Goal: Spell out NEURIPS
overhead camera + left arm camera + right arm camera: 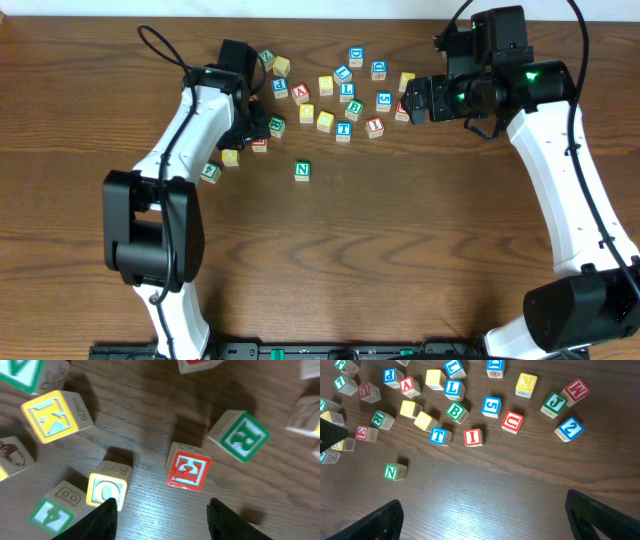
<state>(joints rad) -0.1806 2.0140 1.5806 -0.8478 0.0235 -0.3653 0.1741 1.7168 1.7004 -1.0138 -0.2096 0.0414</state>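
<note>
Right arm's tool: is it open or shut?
Open. In the right wrist view the right tool shows two dark fingers at opposite bottom corners, with only bare table between them.

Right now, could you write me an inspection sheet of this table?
Surface: brown wooden table, grain showing.
Job's things: green N cube alone, apart from the rest; red E cube, green R cube, red U cube, red I cube, blue P cube scattered among others; S not spotted.
Clutter: other cubes, among them blue T cube and blue 2 cube.
Pincers: left pincer open, red E cube just ahead; right pincer open wide, empty.
Cables: black cable looping at the far left.
Surroundings: pale strip past the far edge.
</note>
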